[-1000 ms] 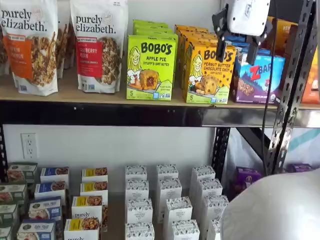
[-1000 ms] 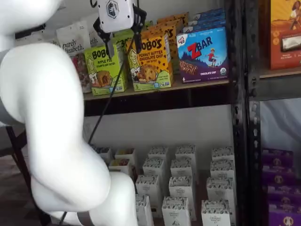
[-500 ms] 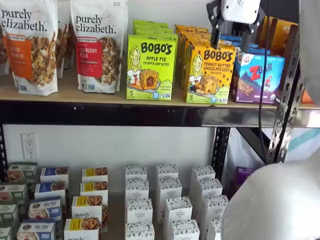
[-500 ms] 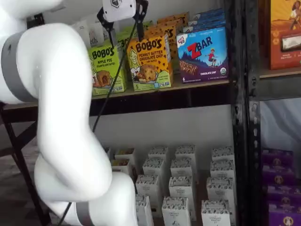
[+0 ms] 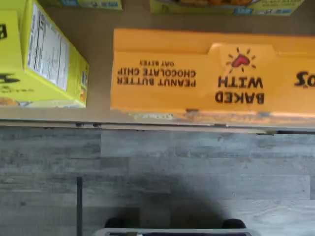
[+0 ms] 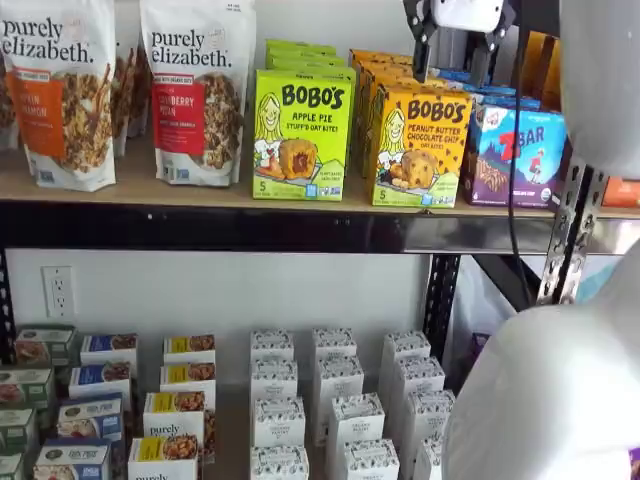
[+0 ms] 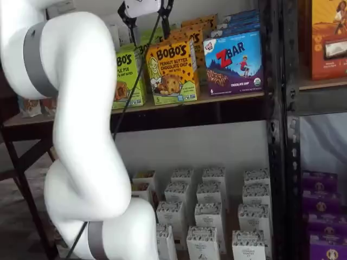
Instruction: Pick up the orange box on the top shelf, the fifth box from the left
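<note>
The gripper [image 6: 453, 55], fingers apart and empty, hangs above the upright orange box [image 6: 419, 147], at one o'clock.

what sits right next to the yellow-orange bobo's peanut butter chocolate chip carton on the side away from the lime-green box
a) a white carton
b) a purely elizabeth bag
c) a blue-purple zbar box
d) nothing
c: in both shelf views the yellow-orange Bobo's Peanut Butter Chocolate Chip carton stands between the lime-green Bobo's Apple Pie box and the blue-purple ZBar box on the light-tan top shelf.
</note>
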Tool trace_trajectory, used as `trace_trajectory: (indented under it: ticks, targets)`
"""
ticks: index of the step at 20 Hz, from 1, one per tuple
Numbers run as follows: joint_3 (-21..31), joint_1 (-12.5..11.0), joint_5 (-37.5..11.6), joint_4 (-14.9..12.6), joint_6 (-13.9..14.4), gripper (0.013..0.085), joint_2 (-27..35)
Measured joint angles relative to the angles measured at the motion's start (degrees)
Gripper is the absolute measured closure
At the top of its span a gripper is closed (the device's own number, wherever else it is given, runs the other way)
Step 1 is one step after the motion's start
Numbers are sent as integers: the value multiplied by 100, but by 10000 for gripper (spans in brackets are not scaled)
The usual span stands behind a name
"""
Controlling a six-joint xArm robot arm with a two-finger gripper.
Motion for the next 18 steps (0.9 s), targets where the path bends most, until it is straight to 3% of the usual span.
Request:
trace_trajectory:
  ticks: [18]
  targets:
    - [-1276, 29, 105, -235, -62, 130, 1191]
